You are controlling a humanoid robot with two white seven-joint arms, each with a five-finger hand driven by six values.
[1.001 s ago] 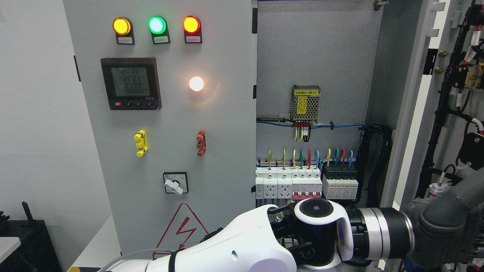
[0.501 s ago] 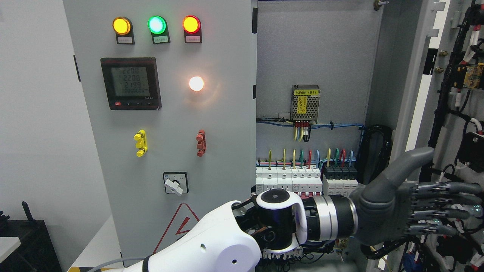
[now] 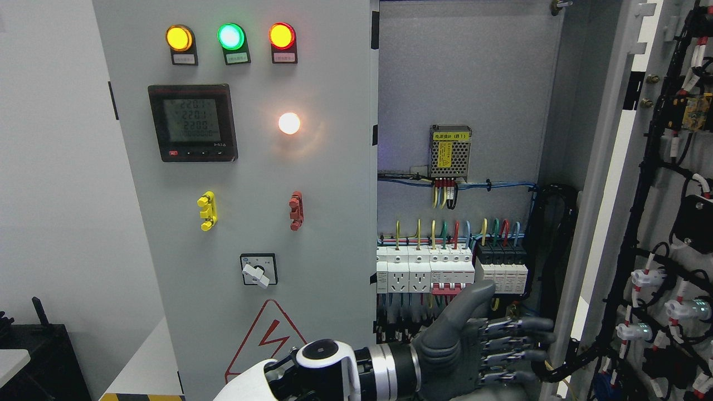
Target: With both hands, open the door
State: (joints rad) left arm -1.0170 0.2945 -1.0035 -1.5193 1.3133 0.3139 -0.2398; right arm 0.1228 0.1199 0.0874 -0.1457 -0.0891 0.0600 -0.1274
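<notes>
The cabinet's right door [image 3: 610, 167] stands swung open at the picture's right, its inner face [image 3: 668, 234] covered with black cable looms and white connectors. The left door [image 3: 250, 184] is closed; it carries lamps, a meter and a rotary switch. My left arm comes in from the bottom left. Its grey hand [image 3: 504, 340] hangs low in front of the open compartment, fingers [image 3: 523, 337] stretched flat toward the right door's edge, thumb up, holding nothing. It touches neither door. My right arm is out of sight.
Inside the open compartment sit a row of white and black breakers [image 3: 445, 270] and a small mesh power supply [image 3: 450, 151] with coloured wires. A black object [image 3: 33, 351] stands at the lower left beside the cabinet. A white wall lies to the left.
My left arm has drawn back left and down, away from the right door's inner face, to the bottom of the open compartment. The hand stays flat and holds nothing.
</notes>
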